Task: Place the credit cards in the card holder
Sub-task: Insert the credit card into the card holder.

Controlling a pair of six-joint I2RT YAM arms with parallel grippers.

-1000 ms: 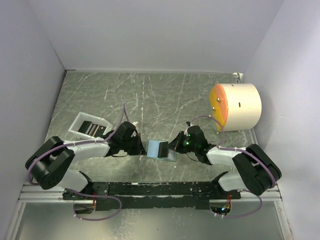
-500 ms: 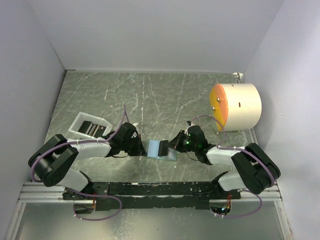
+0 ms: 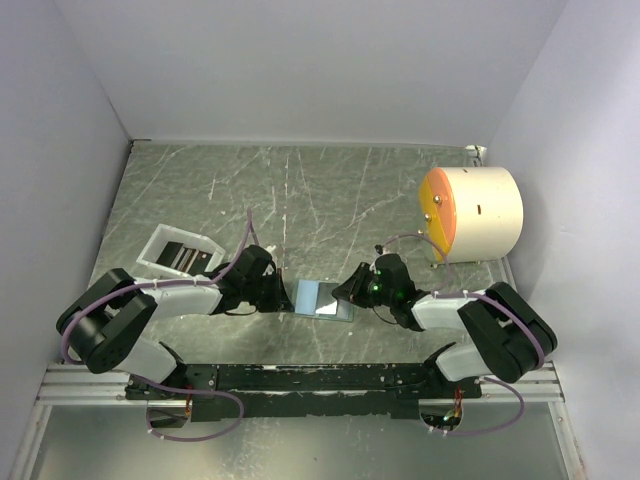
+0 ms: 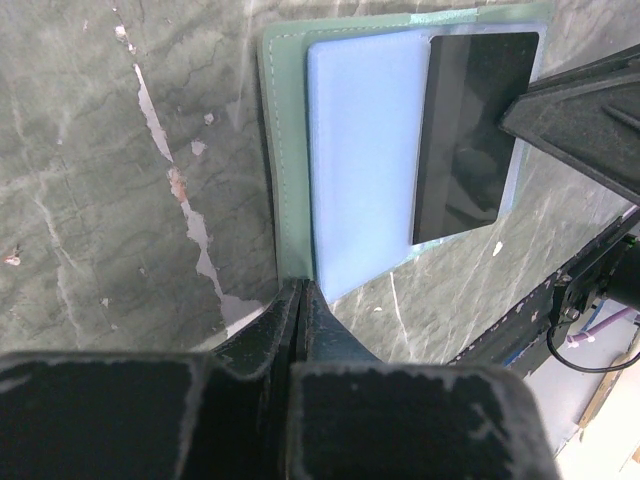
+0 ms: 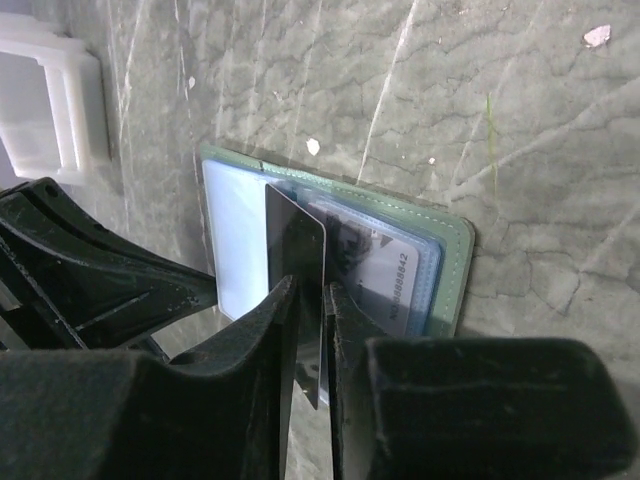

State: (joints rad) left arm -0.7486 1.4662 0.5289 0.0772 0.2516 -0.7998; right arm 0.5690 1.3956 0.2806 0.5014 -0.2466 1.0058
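Fingers of left gripper (image 4: 298, 292) pinched shut on card holder (image 4: 360, 160) edge; right gripper (image 5: 310, 292) fingers flank black credit card (image 5: 295, 240) over holder's interior, clamping indeterminable.

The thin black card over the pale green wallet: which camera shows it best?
The left wrist view: the thin black card lies face-on over the pale green wallet, almost whole. The right wrist view shows it foreshortened in the right gripper; the top view shows it small, with a bright glare.
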